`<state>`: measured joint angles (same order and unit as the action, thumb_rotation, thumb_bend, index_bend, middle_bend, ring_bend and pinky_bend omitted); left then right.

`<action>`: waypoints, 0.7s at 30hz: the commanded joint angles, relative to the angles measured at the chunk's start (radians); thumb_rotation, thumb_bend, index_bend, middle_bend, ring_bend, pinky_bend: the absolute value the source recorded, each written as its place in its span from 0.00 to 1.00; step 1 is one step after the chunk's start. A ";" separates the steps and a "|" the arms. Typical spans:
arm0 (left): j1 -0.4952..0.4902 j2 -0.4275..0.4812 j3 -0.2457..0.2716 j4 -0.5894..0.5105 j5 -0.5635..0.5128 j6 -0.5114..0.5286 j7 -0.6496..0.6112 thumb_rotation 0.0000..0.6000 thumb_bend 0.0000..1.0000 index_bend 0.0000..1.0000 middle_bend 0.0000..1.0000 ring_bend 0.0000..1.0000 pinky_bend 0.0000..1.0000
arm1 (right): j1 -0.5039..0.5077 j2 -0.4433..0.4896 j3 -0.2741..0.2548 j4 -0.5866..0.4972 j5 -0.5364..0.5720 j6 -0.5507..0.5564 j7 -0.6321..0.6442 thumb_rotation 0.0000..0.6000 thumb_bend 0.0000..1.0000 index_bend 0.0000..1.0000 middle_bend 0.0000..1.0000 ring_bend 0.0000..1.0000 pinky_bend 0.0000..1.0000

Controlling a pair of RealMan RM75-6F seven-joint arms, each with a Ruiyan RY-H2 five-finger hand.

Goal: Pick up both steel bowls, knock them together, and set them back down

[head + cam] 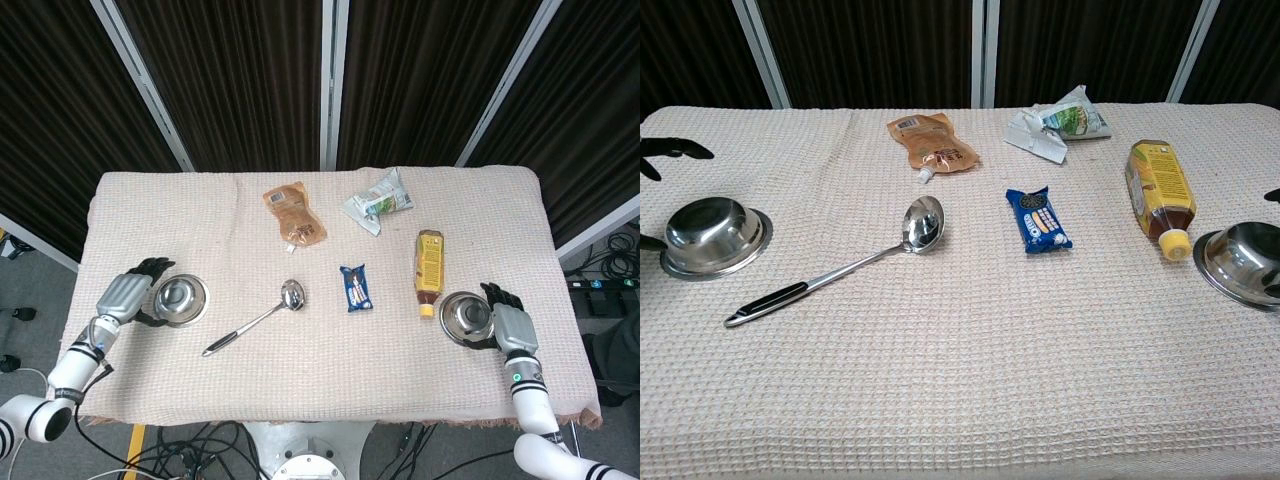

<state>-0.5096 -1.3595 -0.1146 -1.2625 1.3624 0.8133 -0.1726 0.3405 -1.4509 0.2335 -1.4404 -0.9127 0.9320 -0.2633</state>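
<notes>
Two steel bowls lie upside down on the cloth-covered table. The left bowl [181, 300] [712, 235] is near the left edge, and my left hand [125, 297] sits just beside it with its fingers [670, 150] spread around the bowl's outer side, holding nothing. The right bowl [467, 318] [1245, 262] is near the right edge below the bottle cap. My right hand [508, 325] is against its outer side, fingers apart and reaching along the rim. The chest view catches only the dark fingertips of each hand at the frame edges.
A ladle [258, 320] lies diagonally right of the left bowl. A blue cookie packet [356, 287] and a lying yellow bottle [429, 270] are in the middle right. A brown pouch [294, 213] and a crumpled bag [379, 202] lie at the back.
</notes>
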 commanded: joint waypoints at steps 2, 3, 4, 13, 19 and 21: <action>-0.028 -0.007 0.013 0.025 -0.006 -0.042 -0.020 1.00 0.00 0.11 0.06 0.00 0.21 | 0.032 -0.010 -0.005 0.029 0.018 -0.033 0.014 1.00 0.00 0.00 0.00 0.00 0.04; -0.032 -0.010 0.016 0.031 -0.004 -0.047 -0.022 1.00 0.00 0.12 0.07 0.00 0.21 | 0.035 -0.011 -0.008 0.030 0.021 -0.036 0.014 1.00 0.00 0.00 0.00 0.00 0.05; -0.036 -0.014 0.018 0.037 -0.002 -0.050 -0.024 1.00 0.00 0.13 0.08 0.00 0.22 | 0.038 -0.011 -0.010 0.031 0.024 -0.038 0.014 1.00 0.00 0.00 0.00 0.00 0.05; -0.055 -0.031 0.044 0.056 0.013 -0.053 -0.025 1.00 0.00 0.14 0.11 0.03 0.25 | 0.054 -0.005 -0.029 0.024 0.049 -0.043 0.026 1.00 0.00 0.00 0.00 0.00 0.07; -0.071 -0.074 0.059 0.095 0.019 -0.057 0.000 1.00 0.00 0.16 0.12 0.04 0.26 | 0.059 -0.010 -0.048 0.025 0.062 -0.042 0.025 1.00 0.00 0.00 0.00 0.00 0.07; -0.078 -0.093 0.062 0.124 0.021 -0.057 0.019 1.00 0.00 0.16 0.12 0.04 0.26 | 0.062 -0.010 -0.053 0.024 0.069 -0.042 0.023 1.00 0.00 0.00 0.00 0.00 0.07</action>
<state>-0.5816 -1.4398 -0.0561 -1.1543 1.3813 0.7569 -0.1656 0.4019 -1.4604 0.1818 -1.4164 -0.8446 0.8902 -0.2394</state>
